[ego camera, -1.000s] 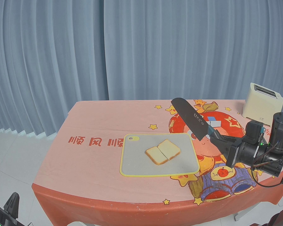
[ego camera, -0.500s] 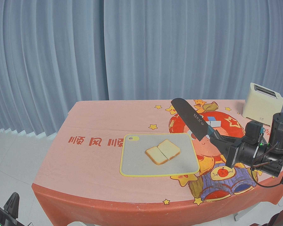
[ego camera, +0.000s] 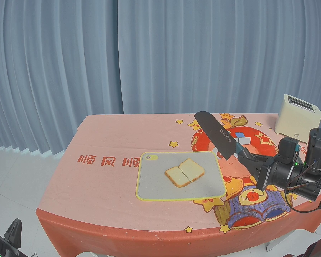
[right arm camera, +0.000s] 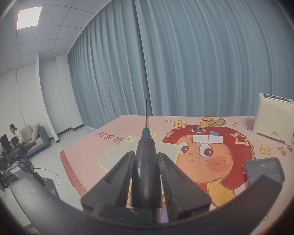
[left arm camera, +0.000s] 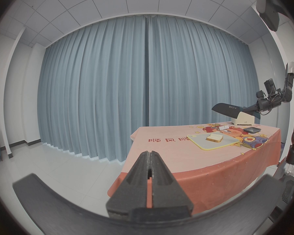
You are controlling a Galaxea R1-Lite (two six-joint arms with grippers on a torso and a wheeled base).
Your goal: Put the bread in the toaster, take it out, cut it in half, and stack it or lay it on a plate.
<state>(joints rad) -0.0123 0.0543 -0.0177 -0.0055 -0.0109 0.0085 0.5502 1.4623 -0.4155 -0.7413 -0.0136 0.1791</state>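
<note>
Bread (ego camera: 184,172): two halves, side by side on cutting board (ego camera: 149,186), lower centre of frame.
Knife (ego camera: 214,134): held raised right of centre, clamped in right pincer (ego camera: 243,156); no shift recorded over the last second (plating judged next).
Left pincer (left arm camera: 149,180): together, empty.

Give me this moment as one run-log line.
bread: two halves touching on cutting board | knife: held raised by right gripper | left gripper: jaws shut, off table
</note>
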